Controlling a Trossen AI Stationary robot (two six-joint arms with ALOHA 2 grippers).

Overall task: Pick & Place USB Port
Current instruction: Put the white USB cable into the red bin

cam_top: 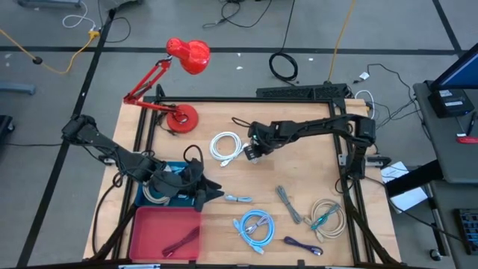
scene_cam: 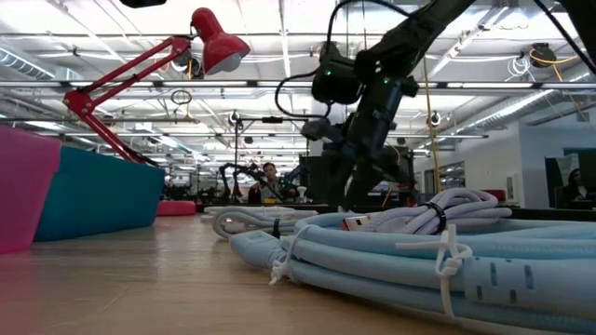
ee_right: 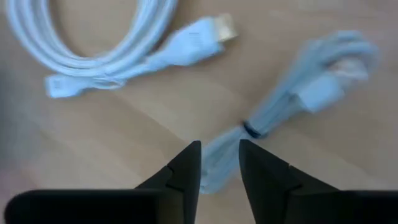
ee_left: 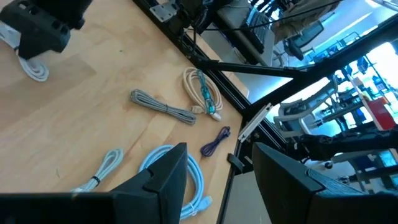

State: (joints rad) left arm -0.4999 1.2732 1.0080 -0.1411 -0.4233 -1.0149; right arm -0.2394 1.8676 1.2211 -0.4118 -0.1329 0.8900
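Note:
A white coiled cable (cam_top: 224, 146) with a gold USB plug (ee_right: 221, 28) lies on the wooden table (cam_top: 299, 172). Beside it lies a small pale bundled cable (ee_right: 292, 102) tied by a dark band. My right gripper (ee_right: 219, 149) (cam_top: 252, 152) slants down over that bundle's tail end, fingertips a little apart. My left gripper (ee_left: 221, 168) (cam_top: 211, 192) hovers open and empty by the blue bin (cam_top: 142, 196). My right gripper comes slanting down from above at the pale bundle's tail end (ee_right: 214, 167), which shows in the narrow gap between the fingertips. Whether the fingers touch it I cannot tell. The bundle lies flat on the table.
A red bin (cam_top: 153, 224) holding a purple cable stands at the near left. Toward the near right lie another pale bundle (cam_top: 239, 199), a grey cable (cam_top: 290, 203), a blue coil (cam_top: 254, 226), a beige-green coil (cam_top: 327, 217) and a purple cable (cam_top: 302, 245). A red lamp (cam_top: 179, 82) stands far left.

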